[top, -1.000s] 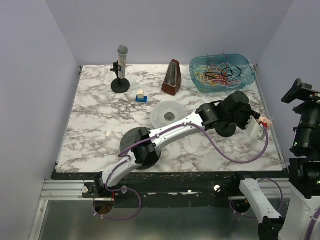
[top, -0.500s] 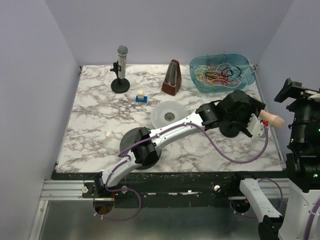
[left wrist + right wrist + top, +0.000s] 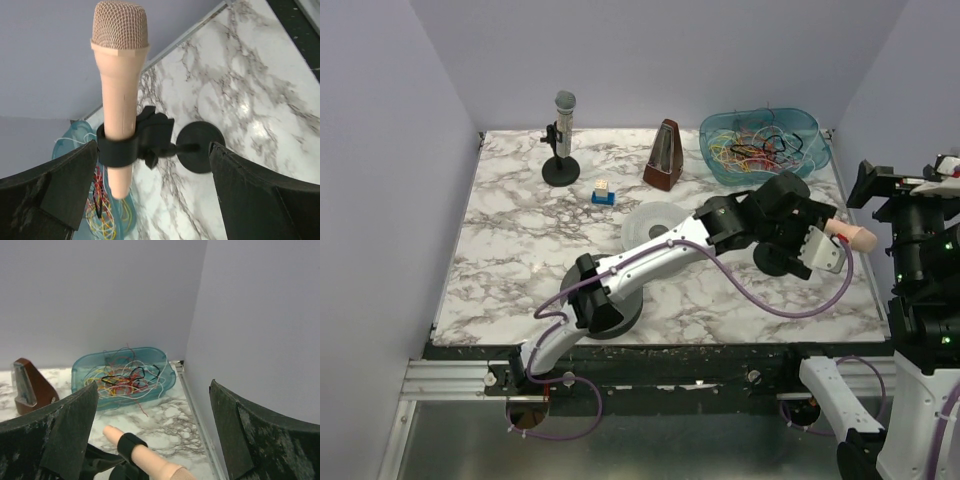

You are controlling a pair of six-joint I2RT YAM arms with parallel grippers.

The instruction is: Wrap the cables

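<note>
Teal translucent plastic basin, far right corner of the white marble table: the multicoloured thin tangled cables are piled inside, ungripped. The left gripper is seen spread wide around a peach mesh-headed microphone, untouched; the mesh head is shown best by the left wrist view. The right gripper is spread, empty; a red strand trailing onto the marble is caught only there.

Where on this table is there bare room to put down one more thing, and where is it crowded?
The widest bare patch is the left side of the table, in front of the grey microphone and left of the left arm. It is crowded at the back right, among the metronome, bin, white disc and pink microphone.
</note>
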